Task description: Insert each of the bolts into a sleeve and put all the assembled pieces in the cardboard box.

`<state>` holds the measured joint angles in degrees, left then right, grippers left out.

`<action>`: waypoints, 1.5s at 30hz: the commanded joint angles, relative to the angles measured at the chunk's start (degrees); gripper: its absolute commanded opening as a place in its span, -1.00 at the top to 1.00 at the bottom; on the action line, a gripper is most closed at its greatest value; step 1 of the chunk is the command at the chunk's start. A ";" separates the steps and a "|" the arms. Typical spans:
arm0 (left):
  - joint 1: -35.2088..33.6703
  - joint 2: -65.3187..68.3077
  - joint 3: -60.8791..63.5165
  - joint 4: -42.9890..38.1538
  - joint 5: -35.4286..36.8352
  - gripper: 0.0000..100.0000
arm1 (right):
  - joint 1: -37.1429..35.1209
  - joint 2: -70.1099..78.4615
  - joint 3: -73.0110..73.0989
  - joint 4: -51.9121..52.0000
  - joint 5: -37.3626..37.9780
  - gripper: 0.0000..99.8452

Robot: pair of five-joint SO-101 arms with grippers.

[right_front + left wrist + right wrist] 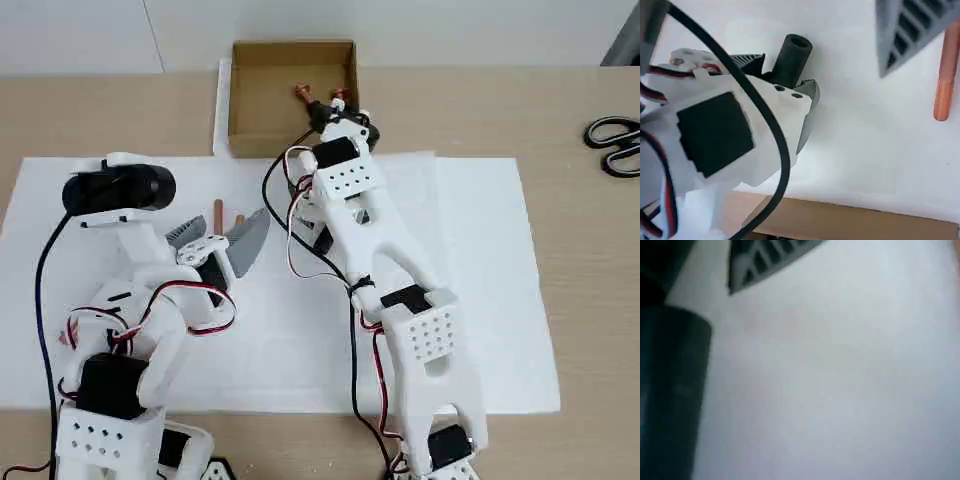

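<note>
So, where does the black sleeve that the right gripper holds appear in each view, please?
Left wrist view: the black sleeve stands between the fingers of the right gripper, apart from the copper bolt.
Right wrist view: it is the dark cylinder close to the camera, beside a gray finger.
High view: at that gripper, by the cardboard box; too small to outline.
Shared landmark: the white sheet.

White arms [370,225], black servos [335,152], red-black cables [291,215].
</note>
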<state>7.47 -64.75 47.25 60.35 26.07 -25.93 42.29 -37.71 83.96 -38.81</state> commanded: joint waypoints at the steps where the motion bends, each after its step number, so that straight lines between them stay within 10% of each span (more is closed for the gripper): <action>1: 0.09 -0.53 -0.22 -1.32 -0.44 0.44 | -0.13 -0.40 -0.09 -0.22 -0.26 0.58; 45: 0.09 -0.62 -0.22 -1.32 -0.44 0.44 | -0.13 -7.78 -0.26 11.30 5.63 0.99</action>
<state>7.47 -64.75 47.25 60.35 26.07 -25.85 40.35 -37.45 93.98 -35.56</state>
